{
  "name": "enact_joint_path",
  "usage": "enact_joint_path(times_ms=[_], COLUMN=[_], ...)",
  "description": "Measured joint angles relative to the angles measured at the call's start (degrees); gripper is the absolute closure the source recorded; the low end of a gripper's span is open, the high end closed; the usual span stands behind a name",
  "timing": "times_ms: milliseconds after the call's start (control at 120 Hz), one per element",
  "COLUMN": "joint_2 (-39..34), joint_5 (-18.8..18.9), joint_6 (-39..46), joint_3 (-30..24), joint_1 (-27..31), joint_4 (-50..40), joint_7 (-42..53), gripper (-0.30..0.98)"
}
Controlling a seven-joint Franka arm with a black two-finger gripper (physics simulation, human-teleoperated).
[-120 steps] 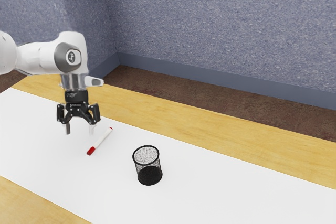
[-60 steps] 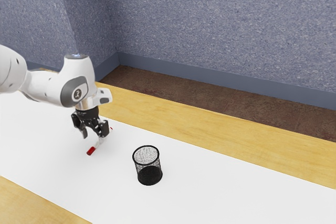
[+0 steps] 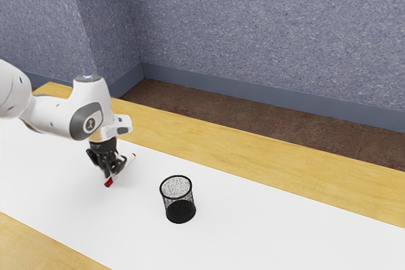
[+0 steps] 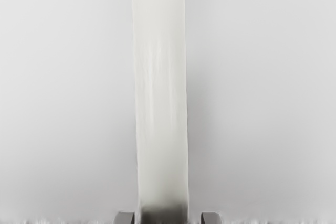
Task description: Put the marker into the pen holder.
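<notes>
Black mesh forms the pen holder, upright on the white surface with its round mouth facing up; its dark base shows through the mesh, and the marker lies outside it, toward the exterior view's left. White surface stretches between marker and holder; a wooden strip runs along its far edge, near the marker's small red end, with more wood along the near edge; the holder stands well in from both. The marker lies flat and slantwise, white-barrelled, with a thick red cap at the end nearer the exterior camera. The gripper is down over it near the cap; its fingers stand partly apart, one on each side of the barrel, with a narrow gap visible beside it; they are not clamped on it.
</notes>
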Motion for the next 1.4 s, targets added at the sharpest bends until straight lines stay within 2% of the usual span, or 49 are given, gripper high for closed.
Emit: enact_joint_path(times_ms=[567,767,950,1075,1192,1400], joint_2=[1.0,-10.7,-25.0,-32.3,-35.4,-34.9], joint_5=[0.1,0.5,0.7,0.7,0.6,0.2], joint_6=[0.3,-4.8,-9.4,-11.7,-13.7,-16.4], joint_3=[-1.1,-1.1,-1.2,-6.4,-10.5,-12.8], joint_1=[2.1,-4.7,-14.3,-17.4,-18.1,-19.2], joint_4=[0.3,-0.6,-7.3,-9.2,-9.4,-9.4], joint_7=[0.6,0.1,-0.4,-1.2,-2.5,-4.8], gripper=[0.7,0.72,0.73,0.73,0.72,0.71])
